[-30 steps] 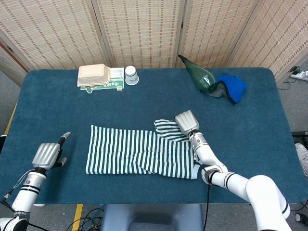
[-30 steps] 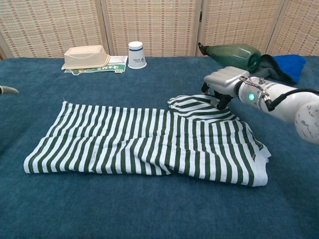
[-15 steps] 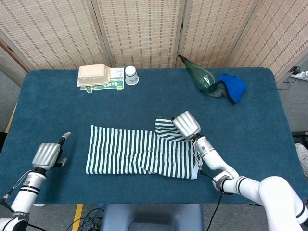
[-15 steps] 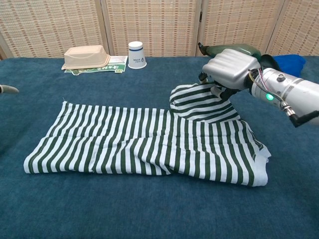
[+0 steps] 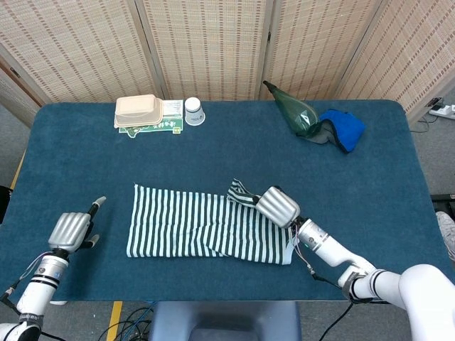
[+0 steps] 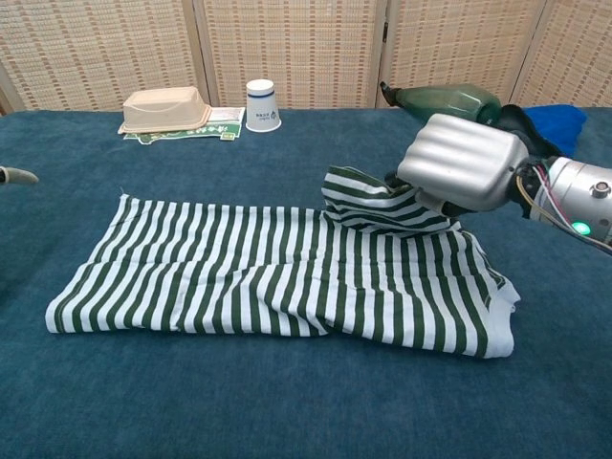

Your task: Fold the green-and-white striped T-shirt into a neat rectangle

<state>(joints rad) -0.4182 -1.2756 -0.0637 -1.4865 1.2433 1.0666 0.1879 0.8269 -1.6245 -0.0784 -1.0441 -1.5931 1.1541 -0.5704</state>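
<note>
**A:** Start with the big things. What's in front of you?

**B:** A blue-covered table [image 5: 85, 142], and across its near middle lies the green-and-white striped T-shirt [image 5: 192, 227]. In the chest view the shirt [image 6: 239, 277] is spread mostly flat, long side running left to right, with wrinkles through the middle.

**A:** And your arms?

**B:** My right hand [image 5: 277, 206] is over the shirt's right end. From the chest view that hand [image 6: 464, 163] has its fingers curled down around the sleeve, which is bunched and lifted off the rest of the fabric. I'm gripping that sleeve.

**A:** The other hand?

**B:** My left hand [image 5: 70, 230] sits near the table's left front edge, well apart from the shirt. Its fingers are half open, spread apart, and nothing is in it. The chest view catches only a fingertip at the left border.

**A:** Anything else on the table?

**B:** At the far right, a blue cloth [image 5: 345, 128] lies beside a dark green bottle [image 5: 295, 110] tipped on its side, the two touching. At the far left there's a beige lidded container [image 5: 137, 110] resting on a green-printed packet [image 5: 167, 125], and just beside them a white paper cup [image 5: 193, 110] standing upside down. All of that is well away from the shirt.
</note>
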